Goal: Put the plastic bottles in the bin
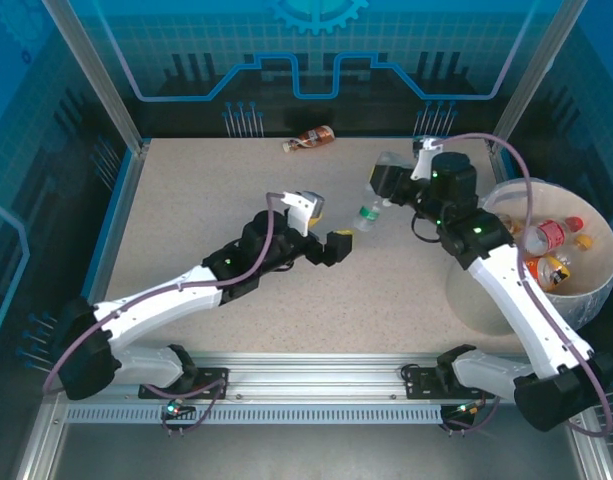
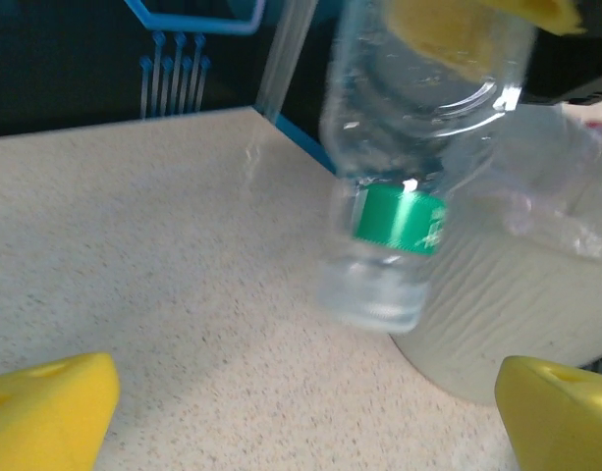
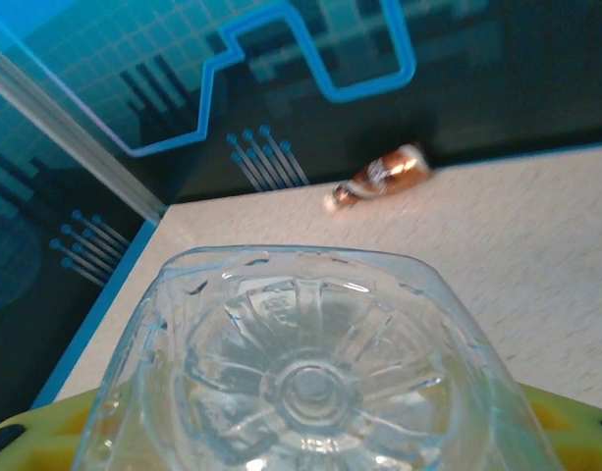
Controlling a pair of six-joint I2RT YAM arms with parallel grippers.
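My right gripper is shut on a clear bottle with a green label, held tilted above the table with its cap end lowest. The right wrist view looks onto that bottle's ribbed base, with yellow pads at either side. In the left wrist view the same bottle hangs in front of the bin. My left gripper is open beside it, holding nothing, its yellow pads wide apart. The white bin at the right holds several bottles. A brown bottle lies at the back wall.
The brown bottle lies on its side near the blue back panel. Metal frame posts stand at the table's back corners. The speckled tabletop stretches open to the left of both grippers.
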